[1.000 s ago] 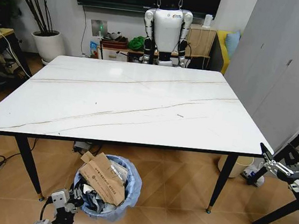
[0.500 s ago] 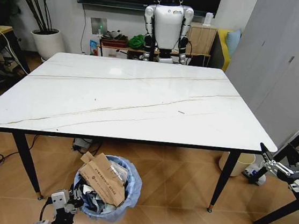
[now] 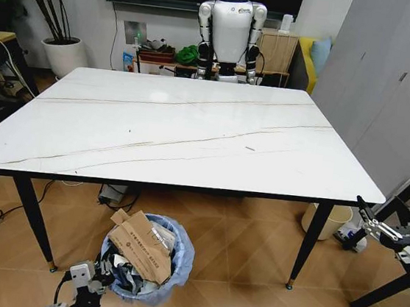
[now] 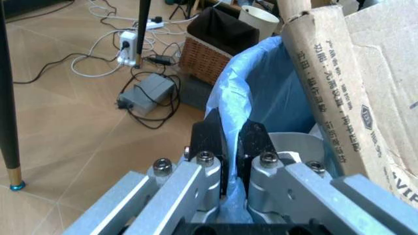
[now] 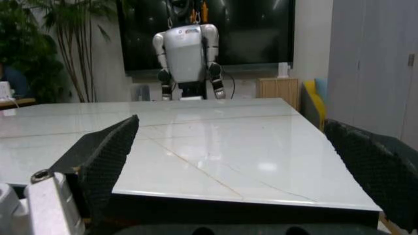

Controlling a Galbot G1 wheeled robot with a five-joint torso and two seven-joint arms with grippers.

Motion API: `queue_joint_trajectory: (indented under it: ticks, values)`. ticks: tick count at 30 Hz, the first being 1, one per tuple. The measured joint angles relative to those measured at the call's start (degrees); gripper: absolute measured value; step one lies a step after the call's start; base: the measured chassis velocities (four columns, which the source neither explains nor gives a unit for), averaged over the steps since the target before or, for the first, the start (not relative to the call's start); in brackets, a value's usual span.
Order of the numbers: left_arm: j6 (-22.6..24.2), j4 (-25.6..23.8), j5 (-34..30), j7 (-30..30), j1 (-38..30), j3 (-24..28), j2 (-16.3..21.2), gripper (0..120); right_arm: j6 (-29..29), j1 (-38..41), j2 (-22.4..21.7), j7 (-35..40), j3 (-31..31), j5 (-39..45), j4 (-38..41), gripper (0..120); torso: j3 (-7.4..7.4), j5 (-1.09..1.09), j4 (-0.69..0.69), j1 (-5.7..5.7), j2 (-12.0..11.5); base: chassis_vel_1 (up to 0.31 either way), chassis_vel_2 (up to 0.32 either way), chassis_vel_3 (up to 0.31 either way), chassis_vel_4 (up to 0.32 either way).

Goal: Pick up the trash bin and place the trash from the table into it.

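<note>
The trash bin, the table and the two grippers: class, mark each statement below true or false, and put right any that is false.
1. The trash bin stands on the floor in front of the table. True.
2. Torn brown cardboard sticks out of the bin. True.
3. The left gripper hangs open, well away from the bin. False: it is shut on the bin's blue-bagged rim.
4. The right gripper holds a paper cup. False: it is open and empty, beside the table's right edge.
5. The bin is unlined. False: a light-blue bag lines it.
</note>
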Motion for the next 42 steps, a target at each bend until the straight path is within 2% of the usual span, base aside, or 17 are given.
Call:
queue_joint_trajectory:
  ticks: [10,23,42]
  values:
    - [0.0,0.4,-0.7,0.0,-0.5,0.2,0.1,0,0.0,0.0,0.0,0.0,0.0,0.0,0.0,100,-0.93,-0.01,0.0,-0.76,-1.7,0.0,0.0,0.0,0.0]
    - [0.3,1.4,-2.3,-0.1,-1.4,0.9,0.4,0,0.0,0.0,0.0,0.0,0.0,0.0,0.0,100,-3.36,0.0,0.0,-2.54,-5.9,0.0,0.0,0.0,0.0]
    - [0.5,1.9,-4.1,-0.1,-2.0,1.7,-0.2,0,0.0,0.0,0.0,0.0,0.0,0.0,0.0,100,-5.98,0.0,0.0,-4.3,-10.3,0.0,0.0,0.0,0.0]
